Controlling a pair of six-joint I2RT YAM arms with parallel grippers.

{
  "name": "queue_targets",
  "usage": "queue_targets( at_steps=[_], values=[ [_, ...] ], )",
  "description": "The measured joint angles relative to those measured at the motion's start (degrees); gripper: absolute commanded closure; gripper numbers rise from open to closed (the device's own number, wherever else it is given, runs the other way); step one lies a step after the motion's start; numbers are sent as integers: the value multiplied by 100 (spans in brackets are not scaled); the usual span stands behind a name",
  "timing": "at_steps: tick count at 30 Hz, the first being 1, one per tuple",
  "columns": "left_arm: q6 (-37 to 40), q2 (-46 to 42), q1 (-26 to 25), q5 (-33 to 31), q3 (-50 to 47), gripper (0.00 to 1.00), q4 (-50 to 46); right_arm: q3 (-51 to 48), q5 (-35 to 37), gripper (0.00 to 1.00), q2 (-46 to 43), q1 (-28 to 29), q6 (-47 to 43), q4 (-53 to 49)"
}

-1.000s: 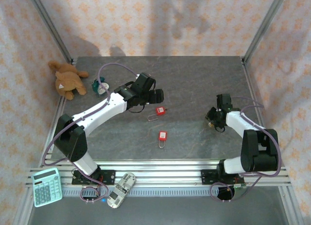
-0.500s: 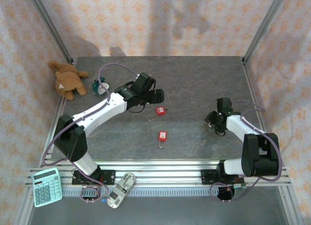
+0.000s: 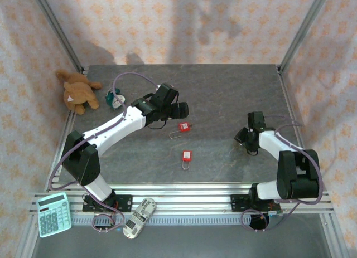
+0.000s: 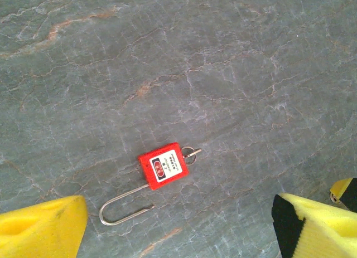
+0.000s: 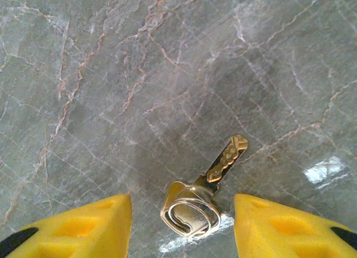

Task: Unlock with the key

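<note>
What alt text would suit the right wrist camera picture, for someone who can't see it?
A brass key with a wire ring lies flat on a grey marbled table, between the two yellow fingers of the open right gripper, which do not touch it.

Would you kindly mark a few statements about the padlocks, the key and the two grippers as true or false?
1. A far padlock and a near padlock, both red, lie on the table. True.
2. The right gripper is clamped on the key. False: it is open, and the key lies on the table between its jaws.
3. The left gripper is open over the far padlock. True.
4. The teddy bear sits at the table's right edge. False: it sits at the far left corner.
</note>
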Motion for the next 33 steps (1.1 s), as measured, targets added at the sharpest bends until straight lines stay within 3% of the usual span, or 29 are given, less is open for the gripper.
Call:
queue_targets(
  at_steps=[7,13,18,23,29,33],
  values=[
    [0,0,-2,0,0,13,0,118,-72,53,122,243,94,94],
    [0,11,0,0,0,13,0,118,-970,55,184,527,208,398],
    [0,31,0,15,0,13,0,118,-1257,58,181,544,188,463],
    [0,31,-2,264,-125,14,262,151,-999,60,66,544,46,278],
    [-4,31,-59,1137,-627,14,981,356,-247,60,-310,544,-208,-24],
    [-50,31,-153,1773,-739,14,1537,588,-2,61,-114,544,-420,-85]
  ],
)
